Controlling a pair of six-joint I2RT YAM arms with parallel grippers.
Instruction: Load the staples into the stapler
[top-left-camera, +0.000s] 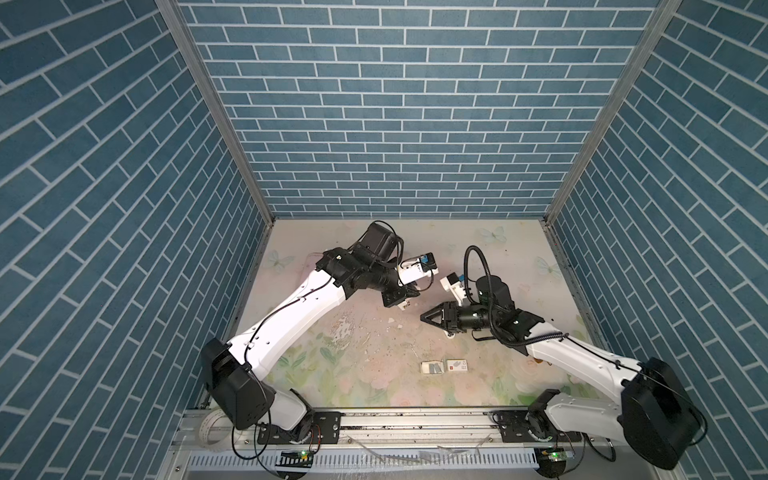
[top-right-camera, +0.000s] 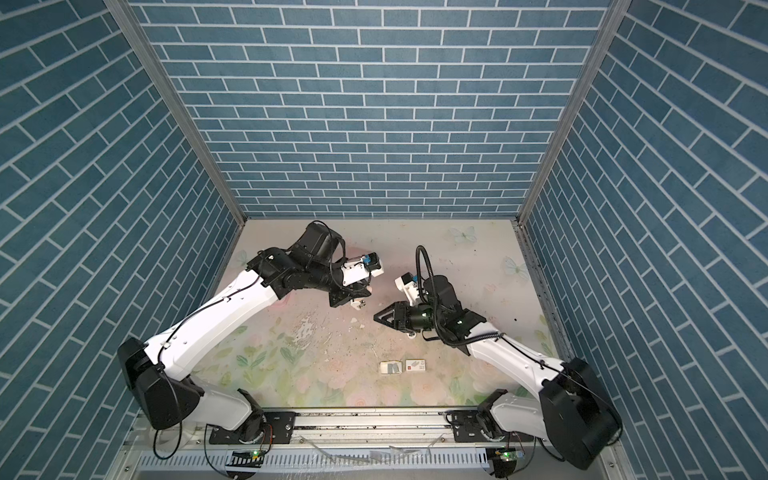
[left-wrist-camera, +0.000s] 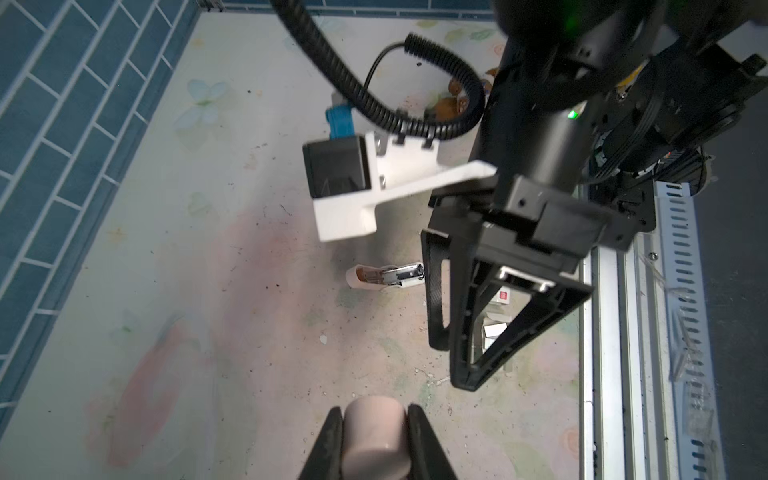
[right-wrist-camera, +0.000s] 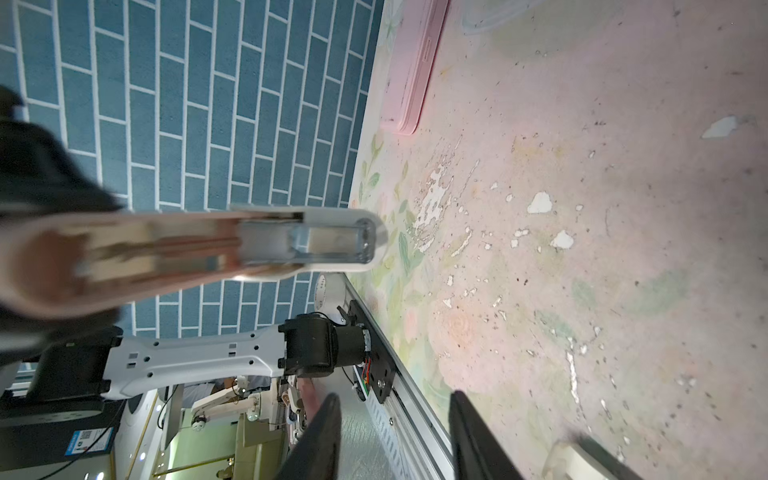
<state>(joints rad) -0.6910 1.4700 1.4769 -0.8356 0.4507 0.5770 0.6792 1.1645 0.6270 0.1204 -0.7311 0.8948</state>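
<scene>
Robotics lab test booth: blue brick-print wall panels (top-left-camera: 395, 104), aluminium mounting rail (top-left-camera: 415, 417), cable duct (top-left-camera: 374, 461), worn floral-print tabletop (top-left-camera: 353, 332)

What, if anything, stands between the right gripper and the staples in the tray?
Nothing visible. The right gripper, jaws open and empty, hovers over the table; the staples lie uncovered in the card tray nearer its front edge. The left gripper, shut on the stapler, is off that path.

**One clamped, one open**

The left arm (top-left-camera: 291, 316) reaches in from the table's (top-left-camera: 353, 386) front-left corner, with the left gripper (left-wrist-camera: 375, 411) clamped on the stapler (left-wrist-camera: 374, 440). The right arm (top-left-camera: 582, 353) reaches in from the front-right corner. The right gripper (right-wrist-camera: 395, 398) faces the left one, jaws apart and empty.
</scene>
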